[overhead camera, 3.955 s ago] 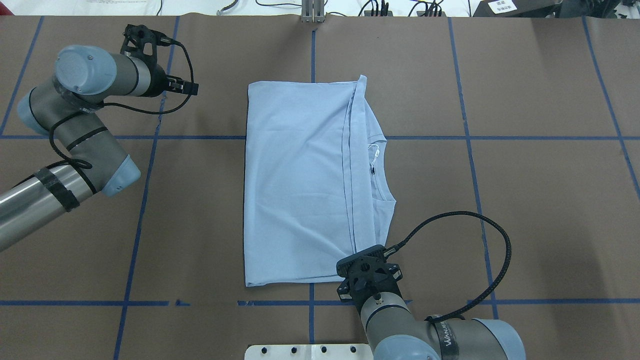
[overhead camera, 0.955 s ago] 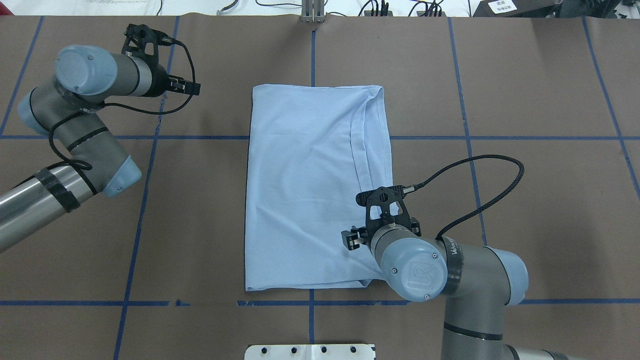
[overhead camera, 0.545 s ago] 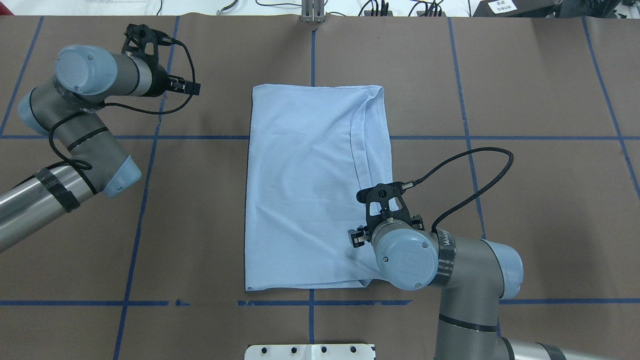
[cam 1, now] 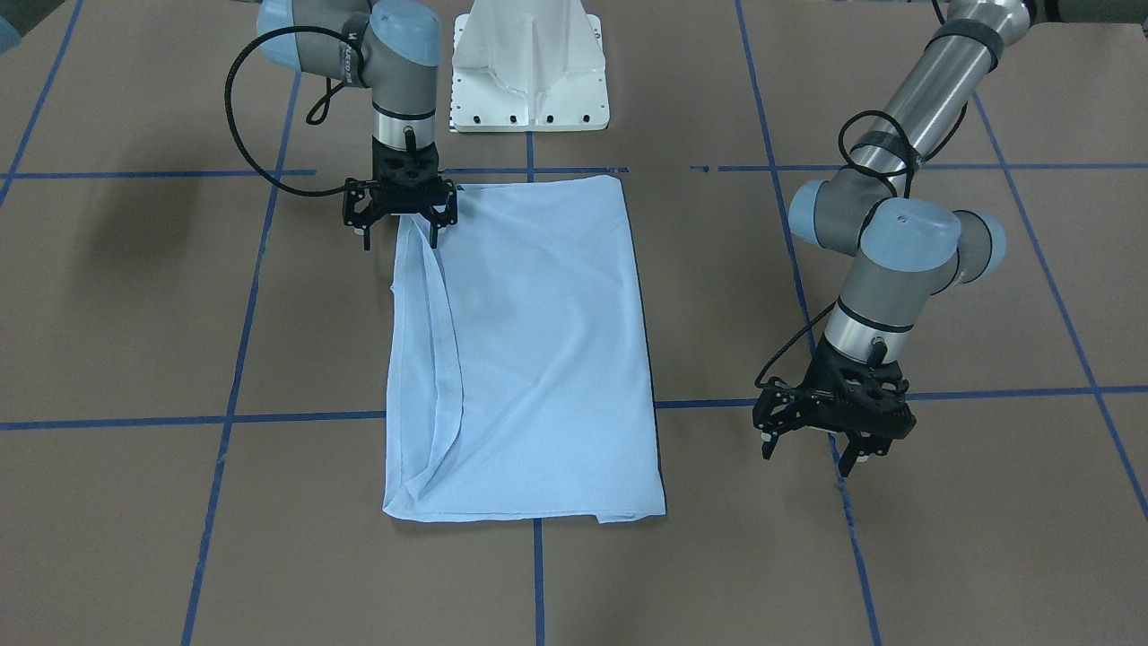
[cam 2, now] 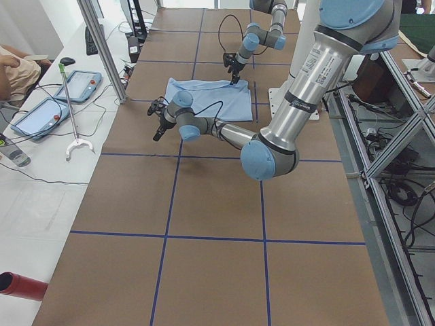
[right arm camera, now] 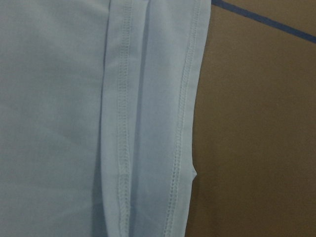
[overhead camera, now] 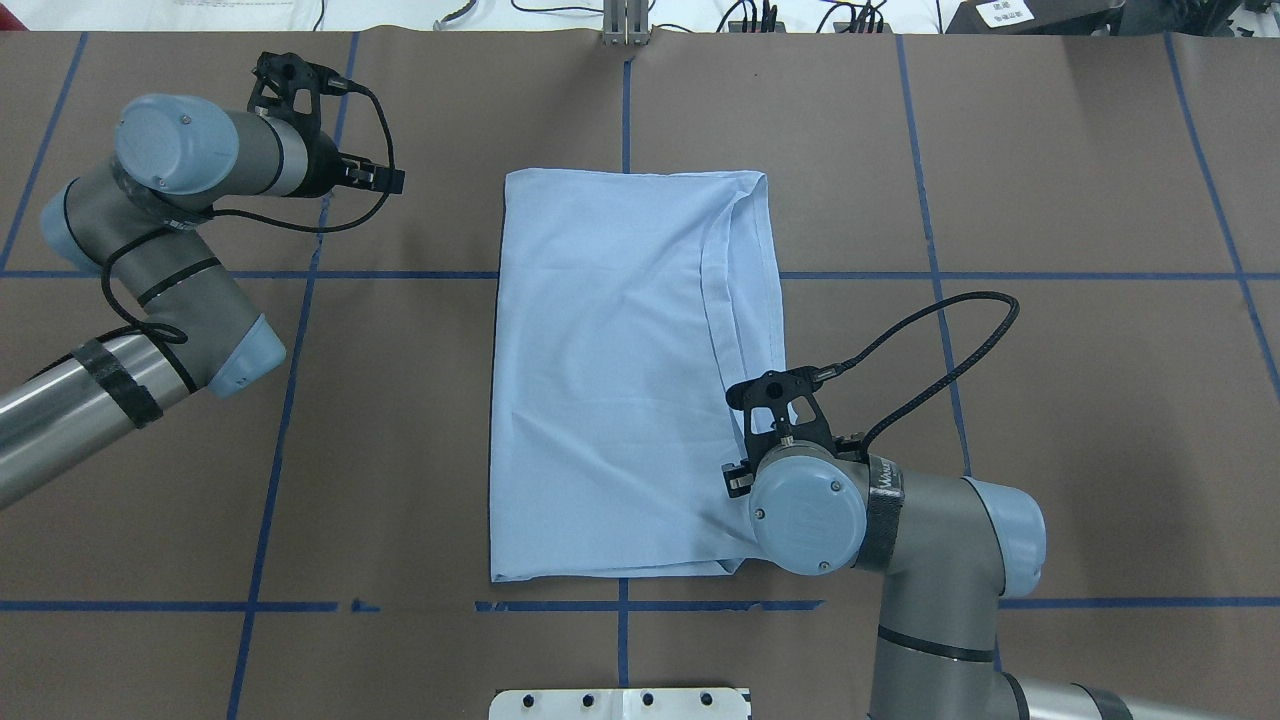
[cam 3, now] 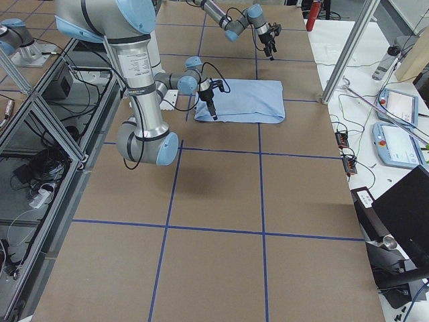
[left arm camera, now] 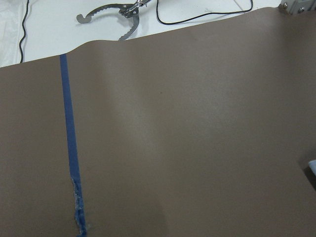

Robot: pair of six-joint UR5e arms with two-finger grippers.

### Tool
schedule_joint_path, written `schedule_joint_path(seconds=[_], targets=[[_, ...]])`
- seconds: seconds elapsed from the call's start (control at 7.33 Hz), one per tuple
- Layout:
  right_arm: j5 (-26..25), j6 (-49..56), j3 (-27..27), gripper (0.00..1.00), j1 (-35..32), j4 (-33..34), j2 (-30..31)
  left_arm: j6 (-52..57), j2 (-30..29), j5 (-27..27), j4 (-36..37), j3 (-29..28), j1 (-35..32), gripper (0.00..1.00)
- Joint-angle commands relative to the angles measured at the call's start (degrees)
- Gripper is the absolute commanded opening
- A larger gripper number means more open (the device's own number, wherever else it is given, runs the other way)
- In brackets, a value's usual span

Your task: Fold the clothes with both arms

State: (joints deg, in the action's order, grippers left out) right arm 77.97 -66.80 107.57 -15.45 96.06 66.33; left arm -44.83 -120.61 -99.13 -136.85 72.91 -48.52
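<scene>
Light blue bit: the T-shirt (overhead camera: 620, 380) lies flat in the middle of the brown table (overhead camera: 1100, 420). It's folded into a tall rectangle with doubled hems down its 3 o'clock side (clock read off the overhead view, robot at 6).
Right gripper (cam 1: 399, 235): it hangs over the shirt's 4–5 o'clock corner with its fingers spread wide, and nothing is pinched as far as I can see.
Why there: my guess is it just laid that side flap down and let go, so it sits right at the hem.
Left gripper (cam 1: 807, 453): it's out at 10 o'clock over bare table, well apart from the cloth, fingers spread and empty. It's probably parked there so it doesn't drag the fabric.
Versus four seconds back: the collar and white tag were poking out at 3 o'clock, and the right gripper was at the 6 o'clock edge. Now the flap covers them.
Versus half a second back: the shirt looks identical, the right wrist has turned a touch, and the left arm has barely budged.
Left to do: likely a crosswise fold, I reckon.
</scene>
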Motion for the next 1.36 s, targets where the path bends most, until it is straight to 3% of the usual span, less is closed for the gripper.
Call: schedule_joint_path(seconds=[0.0,0.41,0.68,0.95,1.23], targets=[[-0.01,0.00,0.26,1.00,-0.37,3.67,-0.15,-0.25,0.02,-0.01,0.00,0.04,0.27,1.00],[0.16,0.09,4.12,1.00,-1.43,10.71,1.86,-0.25,0.02,-0.01,0.00,0.30,0.36,1.00],[0.16,-0.09,5.36,1.00,-1.34,10.47,2.05,-0.25,0.02,-0.01,0.00,0.48,0.36,1.00],[0.08,-0.70,3.88,1.00,-1.61,10.11,-3.20,-0.34,0.02,-0.01,0.00,0.65,0.36,1.00],[-0.10,-0.97,-1.72,1.00,-1.43,7.07,-6.12,-0.60,0.11,-0.01,0.09,0.48,0.36,1.00]])
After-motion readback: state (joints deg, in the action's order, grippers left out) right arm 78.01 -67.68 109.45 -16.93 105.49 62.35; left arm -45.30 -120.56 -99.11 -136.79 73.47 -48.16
